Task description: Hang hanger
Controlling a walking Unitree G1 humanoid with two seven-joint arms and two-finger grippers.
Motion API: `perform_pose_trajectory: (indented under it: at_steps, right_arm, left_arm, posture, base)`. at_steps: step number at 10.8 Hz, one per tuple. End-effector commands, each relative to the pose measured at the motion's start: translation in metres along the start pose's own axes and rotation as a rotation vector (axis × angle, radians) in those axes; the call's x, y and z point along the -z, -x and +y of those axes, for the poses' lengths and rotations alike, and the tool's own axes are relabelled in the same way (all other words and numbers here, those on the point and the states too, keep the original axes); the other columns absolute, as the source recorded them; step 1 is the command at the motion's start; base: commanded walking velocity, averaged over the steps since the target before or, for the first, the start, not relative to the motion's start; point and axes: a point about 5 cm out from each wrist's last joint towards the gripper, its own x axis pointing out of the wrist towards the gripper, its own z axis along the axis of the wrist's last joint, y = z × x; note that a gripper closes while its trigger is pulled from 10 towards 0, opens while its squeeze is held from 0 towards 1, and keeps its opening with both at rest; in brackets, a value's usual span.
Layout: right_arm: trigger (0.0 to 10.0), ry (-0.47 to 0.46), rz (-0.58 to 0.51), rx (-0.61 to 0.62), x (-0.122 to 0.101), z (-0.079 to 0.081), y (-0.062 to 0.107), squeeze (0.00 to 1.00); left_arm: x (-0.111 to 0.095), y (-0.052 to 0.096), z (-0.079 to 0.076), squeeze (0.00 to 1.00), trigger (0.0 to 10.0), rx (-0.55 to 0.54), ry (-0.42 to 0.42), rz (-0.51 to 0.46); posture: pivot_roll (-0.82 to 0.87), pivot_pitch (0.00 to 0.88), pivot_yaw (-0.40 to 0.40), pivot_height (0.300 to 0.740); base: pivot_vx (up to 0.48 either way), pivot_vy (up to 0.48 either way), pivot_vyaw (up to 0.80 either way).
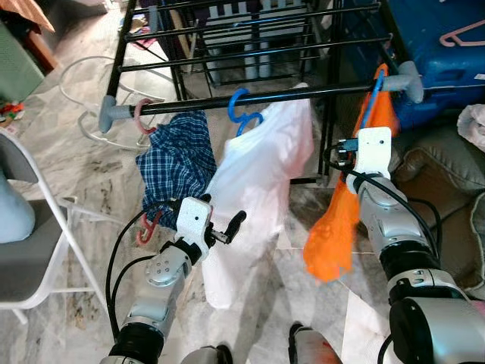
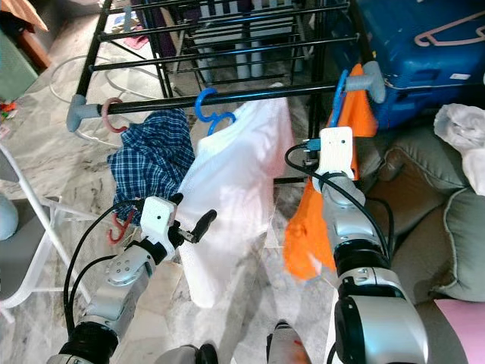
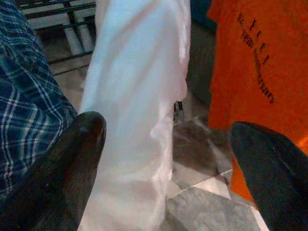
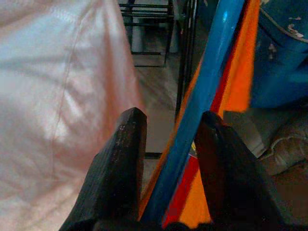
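Note:
A black drying rack's front rail (image 1: 303,94) runs between grey end caps. A pink hanger (image 1: 142,115) holds a blue plaid shirt (image 1: 176,163), and a blue hanger (image 1: 239,108) holds a white shirt (image 1: 261,178). At the rail's right end a second blue hanger (image 1: 375,89) carries an orange shirt (image 1: 337,227). Its hook curves over the rail beside the end cap (image 1: 409,82). My right gripper (image 4: 172,120) is shut on this hanger's blue arm (image 4: 204,103), just below the rail. My left gripper (image 1: 221,220) hangs open low in front of the white shirt, holding nothing.
A grey folding chair (image 1: 30,250) stands close on the left. A blue case (image 1: 439,45) with a pink hanger (image 1: 464,34) on it sits behind the rack's right end. Grey cushions (image 1: 447,174) lie at the right. A white cable or hose lies in loops on the marble floor.

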Motion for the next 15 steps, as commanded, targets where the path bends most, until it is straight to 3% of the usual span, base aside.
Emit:
perform_pose_trajectory:
  at_steps: [1,2,4,5,6,9,12,15]
  right_arm:
    - [0.8,-0.017,-0.001,-0.027,0.005,0.003,0.002,0.00]
    - [0.2,-0.015,-0.022,-0.063,0.003,0.007,0.003,0.00]
    - [4.0,0.022,-0.030,-0.123,0.009,0.013,0.010,0.00]
    - [4.2,0.021,-0.032,-0.160,0.013,0.016,0.014,0.00]
    - [7.0,0.036,-0.028,-0.211,0.020,0.021,0.020,0.00]
    - [10.0,0.064,-0.027,-0.261,0.024,0.028,0.027,0.00]
    - [10.0,0.194,-0.036,-0.272,0.025,0.032,0.033,0.00]
    - [10.0,0.238,0.005,-0.195,0.037,0.011,0.042,0.00]
  left_arm:
    - [0.005,0.003,0.004,0.00,10.0,0.004,-0.012,0.030]
    - [0.005,0.003,0.003,0.00,10.0,0.006,-0.012,0.031]
    - [0.005,0.002,0.003,0.00,10.0,0.011,-0.012,0.034]
    - [0.005,0.002,0.002,0.00,10.0,0.013,-0.011,0.035]
    - [0.006,0.001,0.002,0.00,10.0,0.015,-0.009,0.037]
    - [0.006,0.001,0.001,0.00,10.0,0.021,-0.008,0.041]
    - [0.008,0.001,0.001,0.00,10.0,0.024,-0.009,0.051]
    - [0.009,0.003,0.003,0.00,10.0,0.019,-0.009,0.059]
  posture:
    - [-0.26,0.178,0.162,0.740]
    - [-0.26,0.179,0.163,0.740]
    - [-0.27,0.181,0.167,0.740]
    - [-0.27,0.182,0.168,0.740]
    - [-0.27,0.182,0.168,0.740]
    - [-0.28,0.184,0.172,0.740]
    - [-0.27,0.187,0.171,0.740]
    - [-0.27,0.191,0.175,0.740]
  base:
    - [0.000,0.000,0.00]
    - [0.000,0.000,0.00]
    - [0.000,0.000,0.00]
    - [0.000,0.000,0.00]
    - [0.000,0.000,0.00]
    - [0.000,0.000,0.00]
    - [0.000,0.000,0.00]
    - [0.000,0.000,0.00]
